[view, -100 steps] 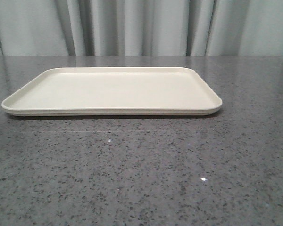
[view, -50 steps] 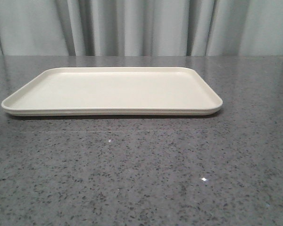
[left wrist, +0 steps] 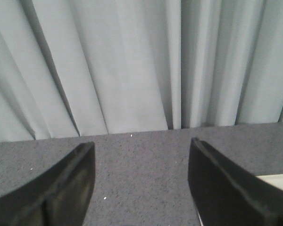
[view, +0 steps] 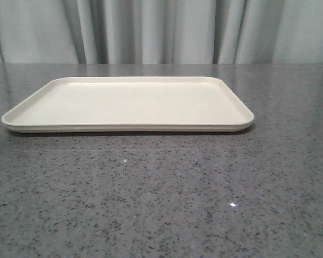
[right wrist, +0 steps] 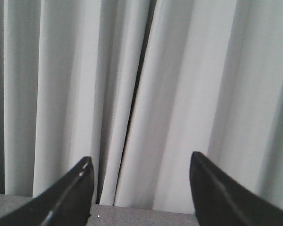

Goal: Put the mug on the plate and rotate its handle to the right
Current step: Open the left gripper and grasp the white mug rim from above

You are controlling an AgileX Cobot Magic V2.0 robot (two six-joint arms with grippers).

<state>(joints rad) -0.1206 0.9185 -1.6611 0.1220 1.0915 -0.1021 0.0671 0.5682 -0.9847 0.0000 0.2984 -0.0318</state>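
Observation:
The plate (view: 128, 104), a cream rectangular tray with a low rim, lies flat on the grey speckled table in the front view, with nothing on it. A corner of it shows in the left wrist view (left wrist: 278, 181) beside the right finger. The mug and its handle are out of view in every frame. My left gripper (left wrist: 141, 155) is open, jaws wide apart over bare table, holding nothing. My right gripper (right wrist: 140, 165) is open and empty, facing the curtain. Neither gripper shows in the front view.
The grey speckled table (view: 161, 193) stretches in front of the plate and to its sides. A pale pleated curtain (view: 161, 29) hangs behind the table's far edge.

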